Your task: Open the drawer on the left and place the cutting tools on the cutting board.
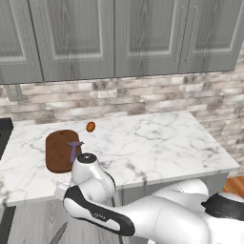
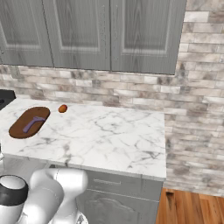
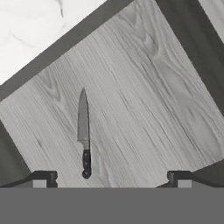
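- The knife (image 3: 84, 133) lies flat on the grey floor of the open drawer (image 3: 144, 100), its blade pointing up the hand view and its dark handle toward me. In the left base view a sliver of it (image 1: 58, 233) shows below the counter edge, beside my arm.
- My gripper (image 3: 109, 178) hangs over the drawer with the jaws spread wide. One fingertip (image 3: 43, 178) sits at the lower left of the hand view and the other at the lower right.
- I hold nothing and touch nothing. The knife handle lies between my fingertips, nearer the left one, and apart from both.
- The purple peeler (image 1: 74, 149) rests on the cutting board (image 1: 57, 151), near the board's right edge in the left base view. From the right base view the peeler (image 2: 33, 124) lies across the middle of the board (image 2: 19, 127).
- The board sits flat at the left end of the marble counter (image 1: 157, 143), set back from its front edge.
- A small orange-brown oval object (image 1: 90, 127) stands on the counter just beyond the board's far right corner, apart from it.
- Behind the counter runs a brick backsplash (image 1: 143, 97), with grey wall cabinets (image 1: 114, 38) above it.
- In the hand view a strip of the marble counter edge shows past the drawer's dark rim, at the upper left.
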You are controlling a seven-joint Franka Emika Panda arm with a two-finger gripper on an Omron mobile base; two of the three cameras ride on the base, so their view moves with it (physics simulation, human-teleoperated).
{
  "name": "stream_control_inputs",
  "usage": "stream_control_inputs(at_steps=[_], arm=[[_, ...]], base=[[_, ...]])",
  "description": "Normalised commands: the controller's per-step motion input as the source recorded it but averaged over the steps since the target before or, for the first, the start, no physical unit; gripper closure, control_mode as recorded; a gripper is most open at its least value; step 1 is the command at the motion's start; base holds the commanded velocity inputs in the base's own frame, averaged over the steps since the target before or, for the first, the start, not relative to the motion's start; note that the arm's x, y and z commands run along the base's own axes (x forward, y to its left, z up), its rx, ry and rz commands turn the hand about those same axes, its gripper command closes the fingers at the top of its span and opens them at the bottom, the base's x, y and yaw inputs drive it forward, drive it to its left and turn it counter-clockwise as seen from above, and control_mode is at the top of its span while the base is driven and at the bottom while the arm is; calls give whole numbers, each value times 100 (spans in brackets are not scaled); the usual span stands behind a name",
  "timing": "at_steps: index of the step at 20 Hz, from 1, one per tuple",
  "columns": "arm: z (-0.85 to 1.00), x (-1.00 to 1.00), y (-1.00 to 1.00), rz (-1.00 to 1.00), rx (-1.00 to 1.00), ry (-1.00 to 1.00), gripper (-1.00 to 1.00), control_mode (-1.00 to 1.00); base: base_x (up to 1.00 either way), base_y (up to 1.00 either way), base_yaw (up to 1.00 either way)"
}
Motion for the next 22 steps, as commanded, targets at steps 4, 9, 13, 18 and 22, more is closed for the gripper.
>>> stream_control_inputs(at_steps=[4,9,13,18,22], arm=[[-40,0,45,31,0,4,-100,-100],[-42,0,22,20,0,0,-100,-100],[-45,0,26,6,-4,0,-100,-100],[-47,0,52,9,-6,5,-100,-100],[-45,0,39,9,-3,9,-100,-100]], base=[[0,0,0],[0,0,0],[0,0,0],[0,0,0],[0,0,0]])
